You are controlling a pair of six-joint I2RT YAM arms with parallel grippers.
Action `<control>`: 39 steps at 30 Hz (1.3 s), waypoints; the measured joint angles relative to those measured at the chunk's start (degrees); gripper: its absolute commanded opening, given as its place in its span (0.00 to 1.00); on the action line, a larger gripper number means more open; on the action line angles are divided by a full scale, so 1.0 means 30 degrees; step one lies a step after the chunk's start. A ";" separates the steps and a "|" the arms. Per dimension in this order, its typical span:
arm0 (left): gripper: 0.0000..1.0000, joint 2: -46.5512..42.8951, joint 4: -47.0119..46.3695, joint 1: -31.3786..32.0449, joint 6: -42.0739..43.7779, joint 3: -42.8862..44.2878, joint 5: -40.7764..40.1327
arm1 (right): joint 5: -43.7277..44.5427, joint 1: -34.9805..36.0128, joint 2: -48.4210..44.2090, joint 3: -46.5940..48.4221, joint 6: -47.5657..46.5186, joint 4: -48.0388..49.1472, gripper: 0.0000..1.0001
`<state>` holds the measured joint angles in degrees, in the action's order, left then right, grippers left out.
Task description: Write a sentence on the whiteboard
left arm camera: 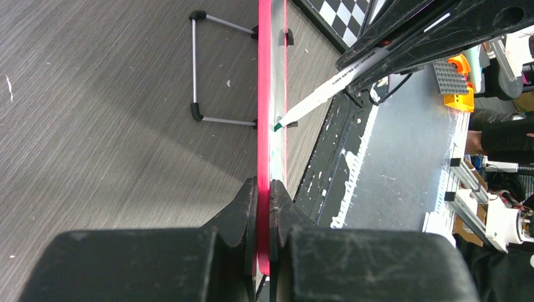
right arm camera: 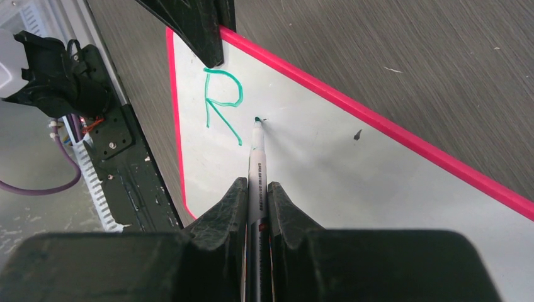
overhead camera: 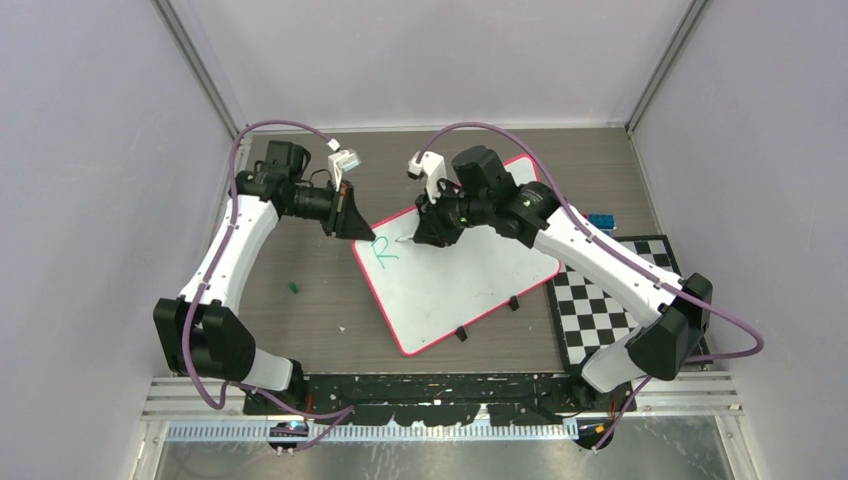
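Left gripper (left arm camera: 263,189) clamped on a corner of the whiteboard (overhead camera: 470,280) mid-table, right gripper (right arm camera: 257,185) closed on the marker (right arm camera: 257,157), tip beside the sentence (right arm camera: 221,104), so far a teal "R": should the clamp slip, the board may shift and skew the next stroke.

The right arm (overhead camera: 585,245) covers part of the whiteboard (overhead camera: 460,285).

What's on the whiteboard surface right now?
A teal R, the marker tip just beside it, and a small dark speck. The left gripper hides the edge beyond the R.

Checkerboard mat (overhead camera: 590,322), blue block (overhead camera: 601,220) near; green piece (overhead camera: 294,288) apart.
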<state>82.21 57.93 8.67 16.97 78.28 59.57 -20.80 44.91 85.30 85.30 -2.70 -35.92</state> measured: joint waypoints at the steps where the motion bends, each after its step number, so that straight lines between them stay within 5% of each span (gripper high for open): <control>1: 0.00 0.0000 -0.0007 0.0000 0.0000 -0.0007 -0.0022 | 0.0044 0.0000 0.0029 0.0000 -0.0007 0.0007 0.00; 20: 0.00 0.0000 -0.0066 0.0000 -0.0007 -0.0029 -0.0058 | -0.0459 0.0248 -0.0168 -0.1341 -0.0408 -0.0561 0.00; 39: 0.00 -0.0168 -0.0036 0.0087 -0.0007 -0.0087 -0.0007 | 0.0495 0.0240 0.0510 0.1406 -0.0437 -0.0918 0.00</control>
<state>81.71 57.82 8.93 16.95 78.02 59.55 -19.31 45.63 86.83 89.52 -4.01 -38.68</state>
